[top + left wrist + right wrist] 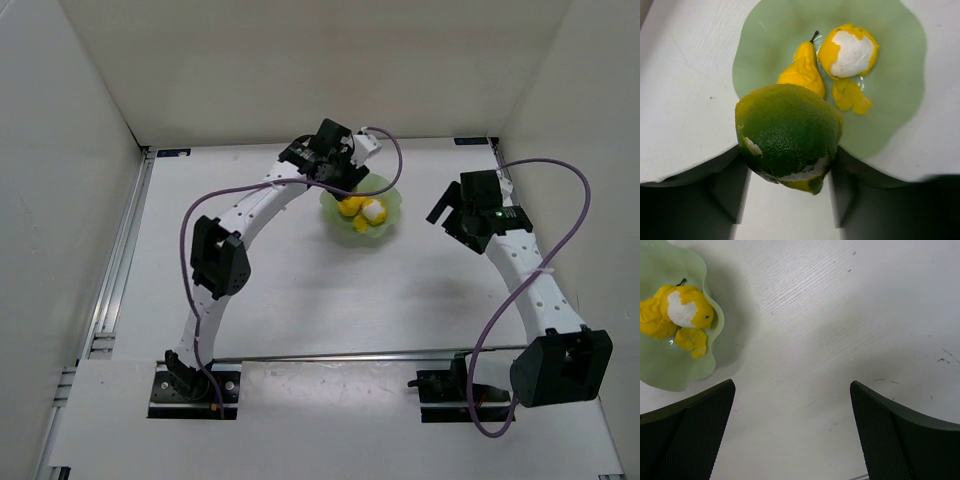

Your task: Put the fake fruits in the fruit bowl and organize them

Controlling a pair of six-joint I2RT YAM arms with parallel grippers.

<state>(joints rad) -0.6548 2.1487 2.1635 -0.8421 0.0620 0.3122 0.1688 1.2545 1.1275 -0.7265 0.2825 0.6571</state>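
My left gripper point(347, 172) is partly open around the dark green fruit point(787, 132), which has a torn white patch at its lower edge. It holds the fruit above the near rim of the pale green fruit bowl point(900, 75). In the bowl point(394, 203) lie the yellow pear point(802, 72) and the yellow-and-white fruit point(850, 52), with a yellow piece point(851, 96) beside them. My right gripper point(792, 430) is open and empty over bare table to the right of the bowl point(670, 375). The green fruit is hidden under the left wrist in the top view.
White walls close in the table at the back and on both sides. An aluminium rail point(120, 250) runs along the left edge. Purple cables point(560, 165) loop off both arms. The right arm point(520, 260) stands to the right of the bowl.
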